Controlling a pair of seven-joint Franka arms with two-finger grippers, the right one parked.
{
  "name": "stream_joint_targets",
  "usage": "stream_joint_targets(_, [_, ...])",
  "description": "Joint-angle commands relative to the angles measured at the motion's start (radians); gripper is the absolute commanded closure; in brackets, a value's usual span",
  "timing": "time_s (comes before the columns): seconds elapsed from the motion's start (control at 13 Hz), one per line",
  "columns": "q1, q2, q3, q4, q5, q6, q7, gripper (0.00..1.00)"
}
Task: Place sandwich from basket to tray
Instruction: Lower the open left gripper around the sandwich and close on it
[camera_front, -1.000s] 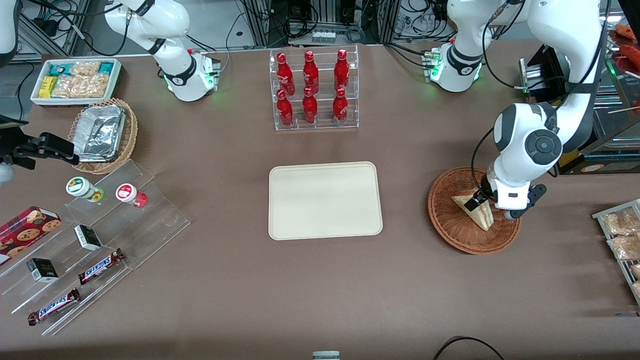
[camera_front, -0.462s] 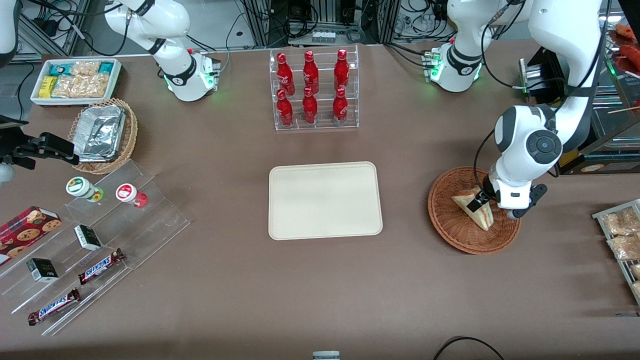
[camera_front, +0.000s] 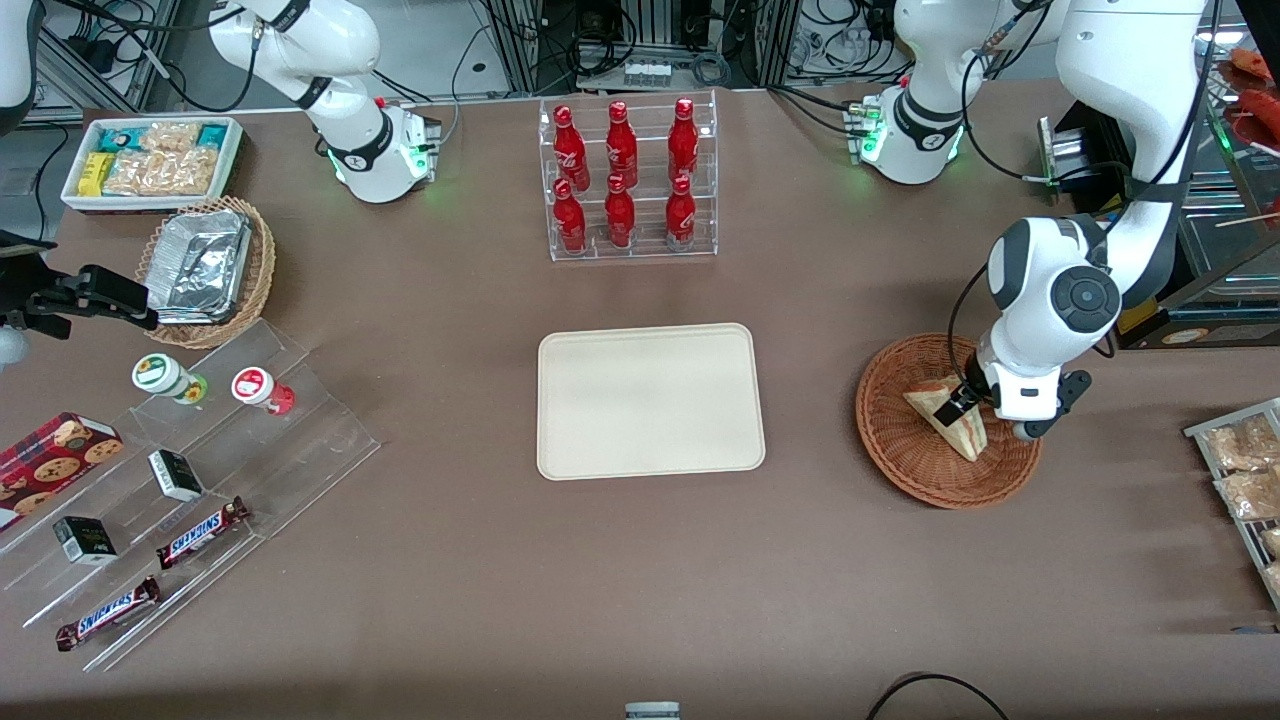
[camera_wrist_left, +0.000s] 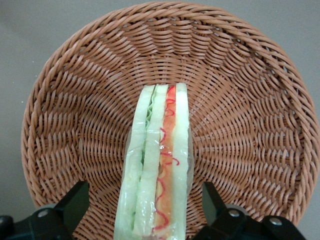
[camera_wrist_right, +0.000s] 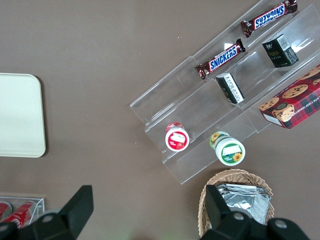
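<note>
**Poised astride the wedge, not yet closed**

Resting bare mid-table: tray (camera_front: 650, 400), ready as the target. Toward the working arm's end, basket (camera_front: 945, 420) cradling sandwich (camera_wrist_left: 157, 165) on edge. Straddled by gripper (camera_wrist_left: 150, 212), fingers (camera_wrist_left: 75, 202) spread, clear of the bread, presumably to pinch it. Brown tabletop, cabled lab surroundings

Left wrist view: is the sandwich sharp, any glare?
Left wrist view: sandwich sharp, its wrap faintly shiny, no harsh glare; gripper straddling it, open, in the basket. Front view: the arm hides part of the sandwich.
</note>
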Motion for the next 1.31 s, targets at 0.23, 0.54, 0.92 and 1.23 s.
stream_joint_targets(0.23, [0.007,-0.007,-0.008,-0.013,-0.057,0.009,0.001,0.00])
stream_joint_targets(0.54, [0.007,-0.005,-0.008,-0.015,-0.062,0.009,0.001,0.07])
stream_joint_targets(0.92, [0.005,0.001,-0.008,-0.018,-0.088,0.009,0.001,0.83])
stream_joint_targets(1.23, [0.005,-0.016,-0.009,-0.007,-0.088,-0.038,0.004,1.00])
